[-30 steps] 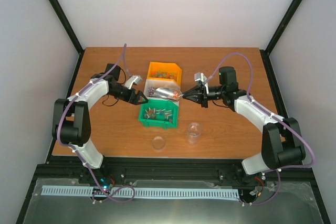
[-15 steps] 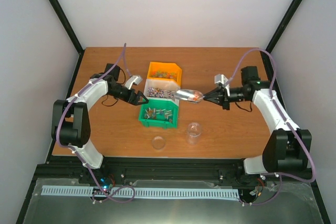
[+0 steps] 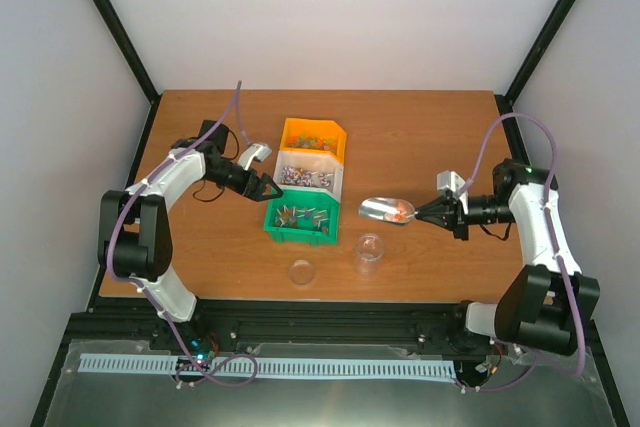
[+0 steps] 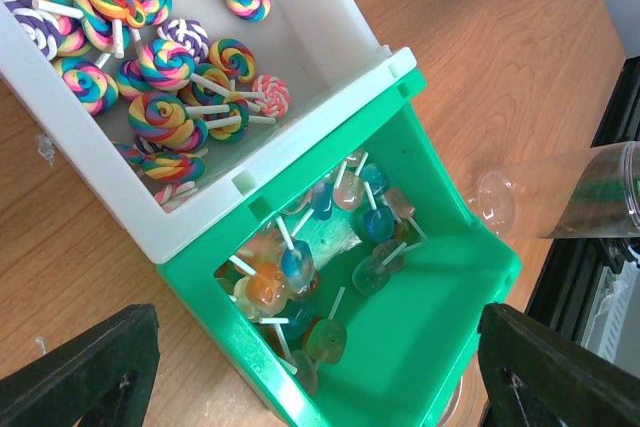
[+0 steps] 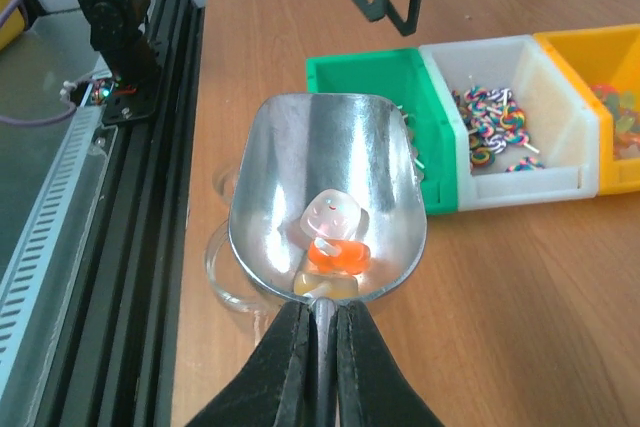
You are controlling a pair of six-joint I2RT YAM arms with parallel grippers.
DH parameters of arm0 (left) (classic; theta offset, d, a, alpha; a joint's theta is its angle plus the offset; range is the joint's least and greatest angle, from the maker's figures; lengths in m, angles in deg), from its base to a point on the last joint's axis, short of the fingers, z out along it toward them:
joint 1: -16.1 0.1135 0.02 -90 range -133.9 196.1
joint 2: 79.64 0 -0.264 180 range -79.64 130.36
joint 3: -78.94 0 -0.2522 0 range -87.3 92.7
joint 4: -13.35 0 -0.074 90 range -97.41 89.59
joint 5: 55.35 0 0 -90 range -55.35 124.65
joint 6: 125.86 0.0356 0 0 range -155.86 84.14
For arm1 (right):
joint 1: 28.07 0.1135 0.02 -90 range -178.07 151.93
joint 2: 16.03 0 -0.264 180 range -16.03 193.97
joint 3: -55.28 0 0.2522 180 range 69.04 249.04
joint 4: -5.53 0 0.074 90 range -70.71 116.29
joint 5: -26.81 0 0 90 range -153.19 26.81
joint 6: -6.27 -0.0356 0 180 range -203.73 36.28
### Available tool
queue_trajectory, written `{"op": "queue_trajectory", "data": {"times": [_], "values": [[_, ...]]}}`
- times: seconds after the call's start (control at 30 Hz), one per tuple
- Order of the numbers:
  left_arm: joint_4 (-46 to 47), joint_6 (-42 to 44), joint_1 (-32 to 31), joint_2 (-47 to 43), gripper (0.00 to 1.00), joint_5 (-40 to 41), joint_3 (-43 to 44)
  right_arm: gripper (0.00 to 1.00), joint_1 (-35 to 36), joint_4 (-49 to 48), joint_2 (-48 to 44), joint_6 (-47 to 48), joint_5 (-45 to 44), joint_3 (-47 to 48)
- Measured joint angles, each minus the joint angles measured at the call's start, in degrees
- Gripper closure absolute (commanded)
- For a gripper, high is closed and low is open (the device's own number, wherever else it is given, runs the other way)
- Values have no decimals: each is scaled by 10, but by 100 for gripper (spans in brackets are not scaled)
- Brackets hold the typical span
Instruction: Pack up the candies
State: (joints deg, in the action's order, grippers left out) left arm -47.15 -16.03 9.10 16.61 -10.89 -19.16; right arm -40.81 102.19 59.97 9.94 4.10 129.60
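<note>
My right gripper (image 3: 428, 213) (image 5: 322, 347) is shut on the handle of a silver metal scoop (image 3: 385, 209) (image 5: 325, 177), held level above the table. Three candies (image 5: 333, 239) lie in the scoop: a pale one, an orange one and a yellowish one. The small clear jar (image 3: 370, 252) (image 5: 218, 272) stands just near-left of the scoop's bowl. More candies on sticks fill the green bin (image 3: 302, 219) (image 4: 440, 317) and the white bin (image 3: 312, 175) (image 4: 320, 37). My left gripper (image 3: 266, 185) (image 4: 320, 357) hangs open over the green bin's left edge, with nothing in it.
An orange bin (image 3: 313, 135) (image 5: 600, 57) stands behind the white one, the three in a row. A clear round lid (image 3: 302, 271) lies near the table's front edge, left of the jar. The black rail (image 5: 150, 147) runs along that edge.
My right gripper has carried the scoop away from the white bin, to the right and toward the front, and it now hangs by the jar. The left arm has stayed put.
</note>
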Motion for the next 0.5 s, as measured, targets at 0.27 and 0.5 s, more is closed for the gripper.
{"op": "queue_trajectory", "data": {"times": [0.27,0.5], "values": [[-4,1,0,0,11,0,5,97,-38,22,-87,16,-36,-57],[-5,1,0,0,11,-2,6,97,-42,28,-172,-1,-61,-84]]}}
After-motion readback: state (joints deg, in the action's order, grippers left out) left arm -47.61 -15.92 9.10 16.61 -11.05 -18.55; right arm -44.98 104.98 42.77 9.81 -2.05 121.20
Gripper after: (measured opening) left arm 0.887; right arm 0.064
